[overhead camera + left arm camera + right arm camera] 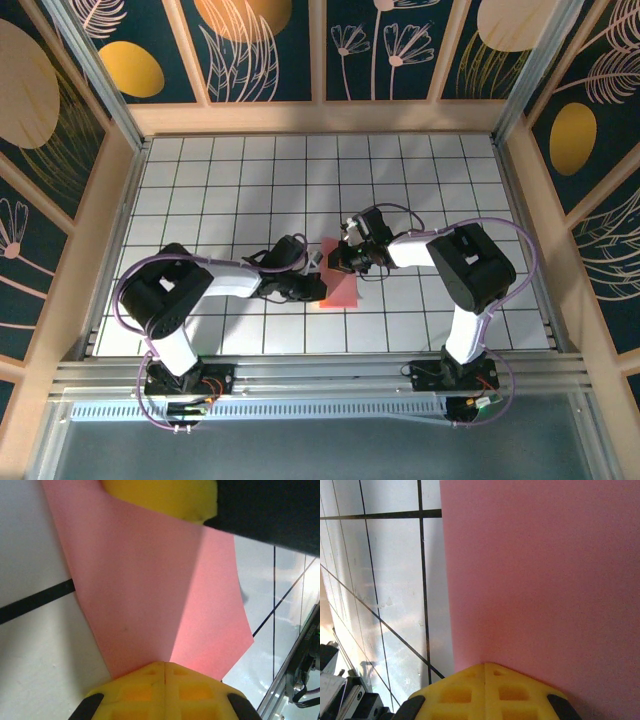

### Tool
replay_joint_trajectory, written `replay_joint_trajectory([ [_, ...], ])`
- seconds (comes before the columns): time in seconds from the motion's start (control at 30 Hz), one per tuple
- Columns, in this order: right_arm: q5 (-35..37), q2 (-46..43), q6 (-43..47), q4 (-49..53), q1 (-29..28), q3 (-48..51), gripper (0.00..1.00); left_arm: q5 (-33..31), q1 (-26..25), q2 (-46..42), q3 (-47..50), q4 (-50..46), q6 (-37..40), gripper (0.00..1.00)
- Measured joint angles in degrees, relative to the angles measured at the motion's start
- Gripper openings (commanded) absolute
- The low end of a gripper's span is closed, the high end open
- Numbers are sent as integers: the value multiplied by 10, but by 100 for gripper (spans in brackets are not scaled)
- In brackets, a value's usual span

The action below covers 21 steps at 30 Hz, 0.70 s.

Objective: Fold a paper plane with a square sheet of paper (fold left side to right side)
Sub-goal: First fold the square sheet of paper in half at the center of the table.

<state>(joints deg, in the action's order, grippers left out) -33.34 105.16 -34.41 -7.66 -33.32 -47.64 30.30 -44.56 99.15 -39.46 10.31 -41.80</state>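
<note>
1. The worktop point(200, 180) is a field of white tiles ruled with dark lines, boxed in by wooden rails and dark panels painted with plants.
2. The left arm point(200, 285) and the right arm point(470, 265) both bend inward from their bases at the near edge and meet around the middle of the worktop.
3. The sheet of paper point(343, 290) is salmon-pink and sits at the centre of the worktop, slightly toward the near side, between the two arm tips. In the left wrist view it shows a straight shadow line — a shaded part on one side, a brighter one on the other.
4. The left claw point(165, 666) is clenched, its yellow pads pressed together at the paper's edge, right where the shadow line ends. Whether the paper is pinched between them I cannot tell.
5. The right claw point(485, 666) is clenched too, pads together and touching the pink sheet's edge — grasp or mere contact, I cannot tell. From above it sits at the sheet's far end.
</note>
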Motion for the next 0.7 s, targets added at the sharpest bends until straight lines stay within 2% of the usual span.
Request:
replay_joint_trajectory([
  [0.47,-4,0,7,1,0,0,0,-10,-25,-64,40,-64,7,0],
  [0.7,-6,0,19,1,0,0,0,-22,3,-97,8,-113,17,0],
])
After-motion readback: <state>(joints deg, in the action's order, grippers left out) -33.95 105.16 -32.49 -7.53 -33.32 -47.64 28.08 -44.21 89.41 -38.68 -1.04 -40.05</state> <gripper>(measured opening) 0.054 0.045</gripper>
